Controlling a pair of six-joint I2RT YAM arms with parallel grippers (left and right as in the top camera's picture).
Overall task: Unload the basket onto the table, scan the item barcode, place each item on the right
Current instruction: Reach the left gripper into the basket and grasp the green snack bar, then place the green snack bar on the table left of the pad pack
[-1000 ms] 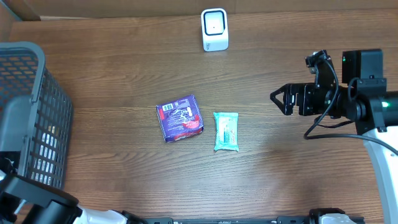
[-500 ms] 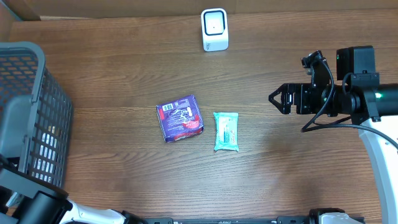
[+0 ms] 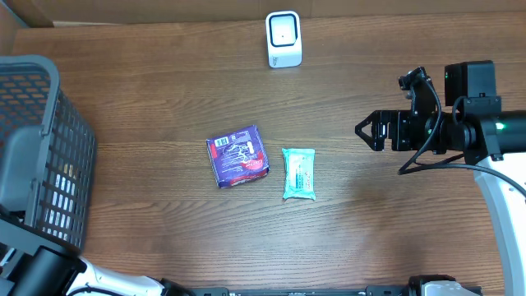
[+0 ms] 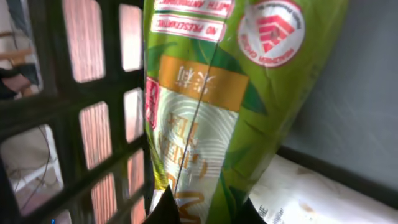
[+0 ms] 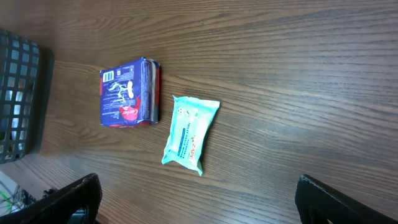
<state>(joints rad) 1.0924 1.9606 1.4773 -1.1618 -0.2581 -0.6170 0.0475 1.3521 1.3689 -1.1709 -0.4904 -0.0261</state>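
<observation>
Left gripper (image 4: 205, 213) is down in the basket (image 3: 70, 156), clamped on the near edge of a green pouch (image 4: 211, 93). The pouch leans against the basket's grid wall, with a white pack (image 4: 311, 186) beside it. Overhead doesn't show this grip. Right gripper (image 3: 362, 130) has its jaws wide, holds nothing, and hovers over the table (image 3: 164, 238) right of the teal pack (image 3: 298, 173). The blue box (image 3: 237, 155) sits just left of that pack, not touching. The scanner (image 3: 283, 39) is upright at the far edge, well apart from both.
</observation>
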